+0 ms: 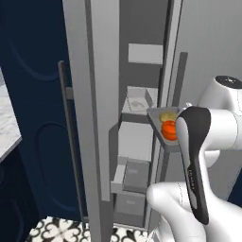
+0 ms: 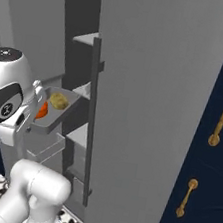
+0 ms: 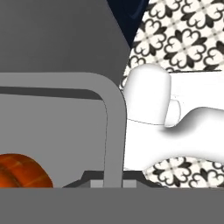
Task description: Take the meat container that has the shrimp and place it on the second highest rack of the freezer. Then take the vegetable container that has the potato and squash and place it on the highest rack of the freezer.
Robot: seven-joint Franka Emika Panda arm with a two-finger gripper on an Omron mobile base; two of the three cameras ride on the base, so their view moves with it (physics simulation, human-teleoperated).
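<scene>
Grey vegetable container (image 3: pixel 111 131) — rim pinched in the gripper (image 3: pixel 111 181) — squash (image 3: pixel 22 170) alongside.

Freezer (image 1: pixel 142 142) interior, centre of frame: we find open room above the highest rack (image 1: pixel 145 53). Door (image 1: pixel 92 108) flanks the opening at left, another door (image 2: pixel 153 115) at right. Vegetable container (image 1: pixel 163 127) sits just before the lower shelves.

Base views flank freezer (image 1: pixel 137 118); hand view close
</scene>
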